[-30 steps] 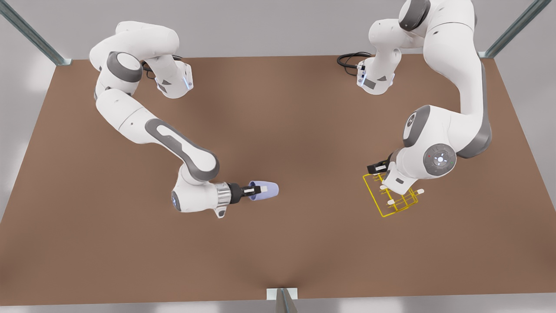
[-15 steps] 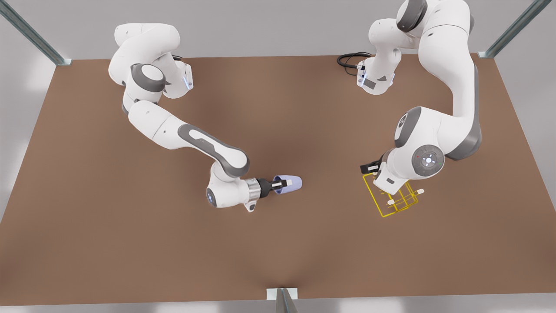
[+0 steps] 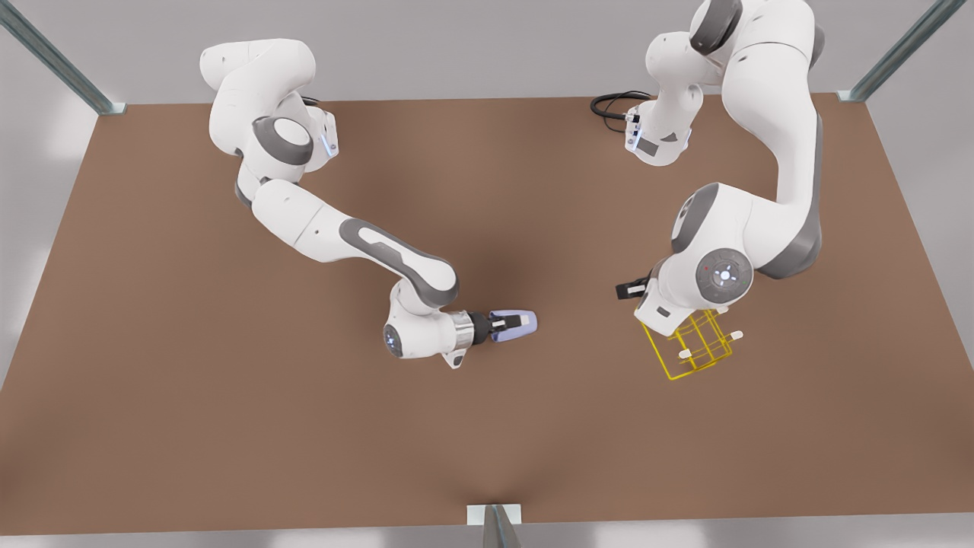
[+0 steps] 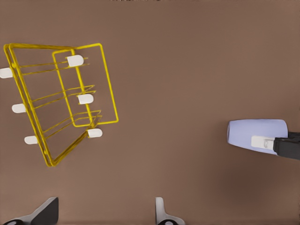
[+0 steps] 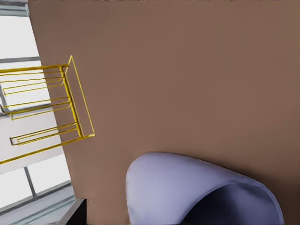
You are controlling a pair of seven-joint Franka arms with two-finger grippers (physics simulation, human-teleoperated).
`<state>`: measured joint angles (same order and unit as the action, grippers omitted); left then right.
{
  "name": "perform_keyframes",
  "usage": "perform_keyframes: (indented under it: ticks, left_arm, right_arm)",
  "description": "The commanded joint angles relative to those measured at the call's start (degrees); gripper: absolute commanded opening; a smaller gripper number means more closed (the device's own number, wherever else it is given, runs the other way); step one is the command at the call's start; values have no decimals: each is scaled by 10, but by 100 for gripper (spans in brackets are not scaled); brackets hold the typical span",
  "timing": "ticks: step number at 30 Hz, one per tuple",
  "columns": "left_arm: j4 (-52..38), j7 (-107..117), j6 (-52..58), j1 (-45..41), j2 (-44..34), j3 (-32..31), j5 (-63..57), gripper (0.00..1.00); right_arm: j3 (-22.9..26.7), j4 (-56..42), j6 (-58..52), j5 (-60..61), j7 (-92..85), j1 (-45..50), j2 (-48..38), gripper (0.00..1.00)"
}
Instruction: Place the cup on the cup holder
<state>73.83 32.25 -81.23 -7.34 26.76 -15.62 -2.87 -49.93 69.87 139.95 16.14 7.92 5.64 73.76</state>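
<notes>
The lavender cup (image 3: pixel 526 323) hangs sideways above the table, base pointing to the front view's right. My right gripper (image 3: pixel 514 325) is shut on its rim wall; the cup (image 5: pixel 187 187) looms close in the right wrist view. The yellow wire cup holder (image 3: pixel 656 350) stands on the table at the front view's right, its white-capped prongs partly under my left arm's hand. My left gripper (image 4: pixel 104 212) hovers above the cup holder (image 4: pixel 109 84), open, with nothing between its fingers. From there the cup (image 4: pixel 255 131) and the right gripper (image 4: pixel 269 142) show farther off. The cup holder (image 5: pixel 83 101) lies to the front view's right of the cup.
The brown table (image 3: pixel 228 418) is bare between cup and cup holder. Both arm bases stand at the far edge, with a black cable (image 3: pixel 609 103) beside one. Metal frame posts (image 3: pixel 494 525) stand at the table's edges.
The right arm has carried the cup toward the front view's right, closer to the cup holder. The left arm's hand has shifted slightly to the front view's left and up over the rack.
</notes>
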Motion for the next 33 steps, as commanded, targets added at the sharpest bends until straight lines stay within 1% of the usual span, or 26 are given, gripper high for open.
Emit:
perform_keyframes:
  ticks: [1, 6, 9, 10, 12, 13, 14, 15, 16, 17, 18, 19, 20, 21, 22, 23, 24, 25, 26, 27, 28, 30, 32, 33]
  left_arm:
    - [-1, 6, -2, 0, -1, 0, 1, 100]
    - [-2, 9, -2, -2, -1, 0, 0, 100]
    - [-4, 87, -2, -25, -1, 0, 0, 100]
    - [-4, 128, -9, -30, -1, 0, 1, 100]
    - [-5, 372, -33, -76, -7, -6, 27, 100]
    - [-4, 440, -46, -88, -7, -6, 37, 100]
    - [-2, 447, -48, -103, -3, -6, 39, 100]
    - [-2, 520, -82, -137, 6, -6, 38, 100]
    - [-4, 575, -99, -141, 17, -4, 80, 100]
    - [-5, 623, -116, -141, 19, -5, 88, 100]
    - [-5, 646, -136, -141, 19, 1, 117, 100]
    - [-4, 650, -137, -148, 19, 1, 104, 100]
    - [-3, 725, -154, -166, 22, 2, 81, 100]
    - [1, 832, -187, -164, 25, 1, 69, 100]
    - [-3, 889, -198, -151, 31, 3, 73, 100]
    - [-4, 975, -199, -140, 40, 3, 70, 100]
    - [-5, 1041, -199, -140, 40, 20, 71, 100]
    - [-5, 1125, -198, -138, 40, 33, 69, 100]
    - [-5, 1203, -198, -135, 37, 65, 71, 100]
    - [-6, 1229, -198, -134, 37, 75, 73, 100]
    - [-5, 1243, -199, -133, 41, 78, 71, 100]
    - [0, 1278, -255, -146, 69, 79, 68, 100]
    - [4, 1306, -282, -165, 102, 80, 37, 100]
    - [16, 1333, -302, -162, 102, 80, 37, 100]
  right_arm:
    - [1, 0, 12, -1, 4, -1, -4, 100]
    - [0, 11, 6, -15, 3, -19, -14, 100]
    - [-6, 26, 4, -19, 3, -39, -21, 100]
    - [-9, 46, 3, -20, 3, -57, -28, 100]
    - [-27, 74, -9, -36, -6, -100, -36, 100]
    - [-30, 84, -11, -36, -6, -111, -47, 100]
    - [-29, 102, -11, -33, -6, -121, -70, 100]
    - [-28, 131, -16, -31, -6, -143, -107, 100]
    - [-17, 167, -54, -32, -7, -172, -159, 100]
    - [-14, 199, -81, -32, -7, -204, -199, 100]
    - [17, 236, -114, -32, -6, -223, -260, 100]
    - [40, 262, -149, -35, -6, -244, -309, 100]
    - [72, 282, -173, -36, 1, -253, -363, 100]
    - [117, 298, -192, -44, 0, -255, -410, 100]
    - [142, 304, -219, -87, -2, -268, -448, 100]
    - [171, 301, -242, -100, -10, -278, -482, 100]
    - [203, 297, -275, -131, -17, -278, -520, 100]
    - [235, 281, -311, -153, -54, -278, -541, 100]
    - [266, 216, -390, -180, -76, -272, -546, 100]
    - [281, 214, -398, -194, -98, -272, -574, 100]
    - [285, 200, -399, -213, -102, -274, -576, 100]
    - [285, 136, -456, -240, -99, -288, -574, 100]
    - [284, 54, -504, -239, -98, -295, -560, 100]
    - [283, 52, -512, -234, -98, -294, -568, 100]
